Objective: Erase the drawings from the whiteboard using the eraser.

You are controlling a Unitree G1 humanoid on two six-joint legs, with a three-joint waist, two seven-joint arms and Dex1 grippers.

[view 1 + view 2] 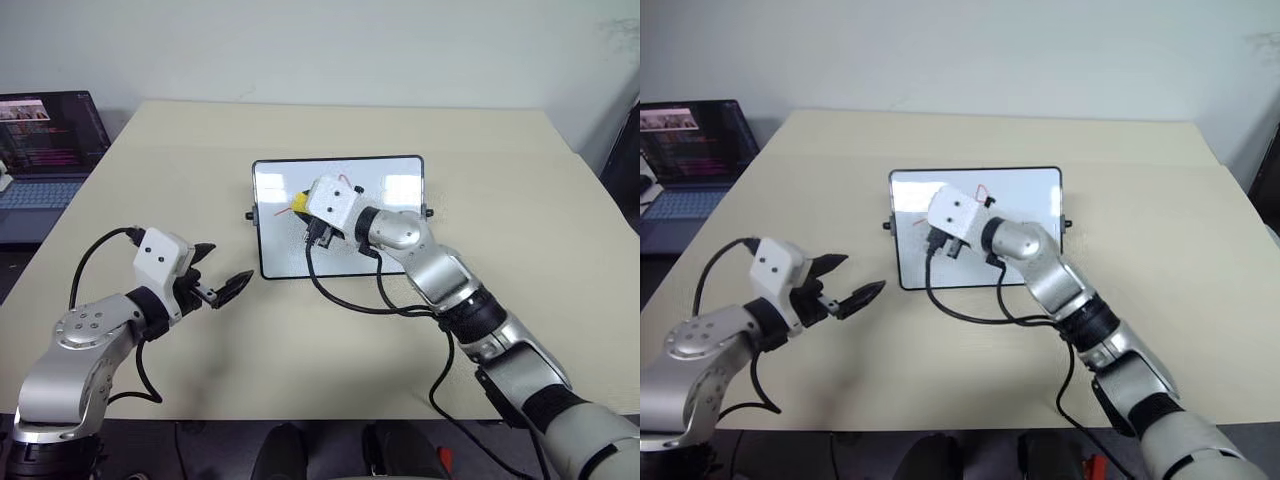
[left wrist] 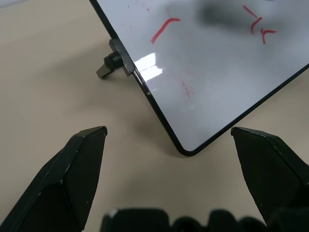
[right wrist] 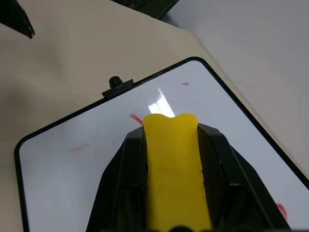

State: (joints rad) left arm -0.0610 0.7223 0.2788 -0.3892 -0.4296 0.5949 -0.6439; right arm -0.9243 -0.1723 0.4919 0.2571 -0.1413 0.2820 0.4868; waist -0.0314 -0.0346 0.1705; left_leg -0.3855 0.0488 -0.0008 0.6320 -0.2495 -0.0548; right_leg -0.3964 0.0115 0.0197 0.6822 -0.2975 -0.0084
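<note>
The whiteboard (image 1: 285, 250) lies flat in the middle of the table, black-framed with a knob (image 3: 114, 81) on its short side. The drawings are thin red marks: a curved stroke (image 2: 164, 29), crossed squiggles (image 2: 259, 26), and a short line (image 3: 135, 117) just ahead of the eraser. My right gripper (image 1: 300, 208) hovers over the board's left half, shut on the yellow eraser (image 3: 173, 164), which sticks out past the fingertips. Whether the eraser touches the board I cannot tell. My left gripper (image 1: 227, 262) stands open beside the board's near left corner (image 2: 186, 150), holding nothing.
An open laptop (image 1: 45, 150) sits at the table's far left edge. Black cables (image 1: 345, 295) hang from my right wrist across the board's near edge. The beige table (image 1: 520, 200) stretches bare to the right of the board and behind it.
</note>
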